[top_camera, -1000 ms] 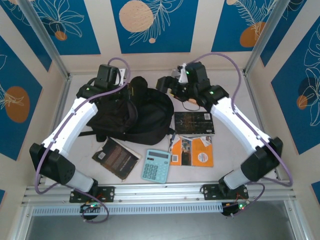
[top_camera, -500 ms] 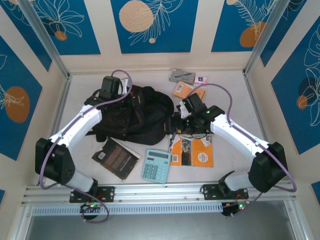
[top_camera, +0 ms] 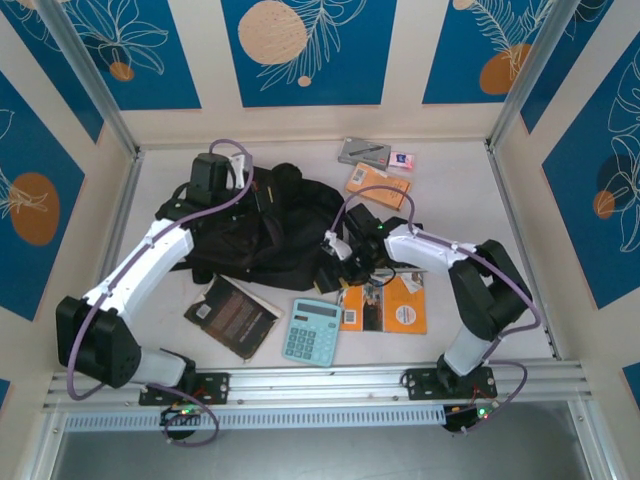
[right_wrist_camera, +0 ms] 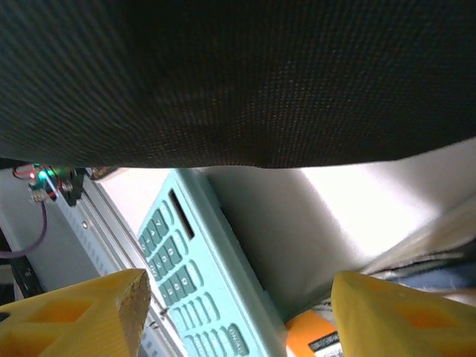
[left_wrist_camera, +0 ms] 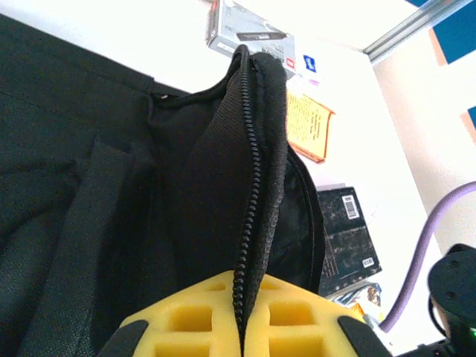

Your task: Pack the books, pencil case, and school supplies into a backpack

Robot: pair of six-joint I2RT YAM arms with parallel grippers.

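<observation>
The left gripper [left_wrist_camera: 242,301] is clenched on the zip edge of the black backpack [top_camera: 262,238], and we see its yellow pads [left_wrist_camera: 195,321] pressed together on the zipper teeth, with the fabric rising in a ridge from between them. The right gripper [right_wrist_camera: 238,286] sits low at the backpack's near right corner. Its yellow fingers [right_wrist_camera: 85,312] are parted and grasp nothing, with black fabric close above them in the wrist view.

The teal calculator [top_camera: 311,331] lies on the table [top_camera: 450,175] in front of the backpack, between the dark brown book [top_camera: 232,316] on the left and the orange books [top_camera: 385,303] on the right. The black book with gold print [left_wrist_camera: 349,238] lies just right of the backpack. At the far edge we find the grey pencil case [top_camera: 364,152] beside a small eraser-like block [top_camera: 401,159], with another orange book [top_camera: 378,184] just nearer than both.
</observation>
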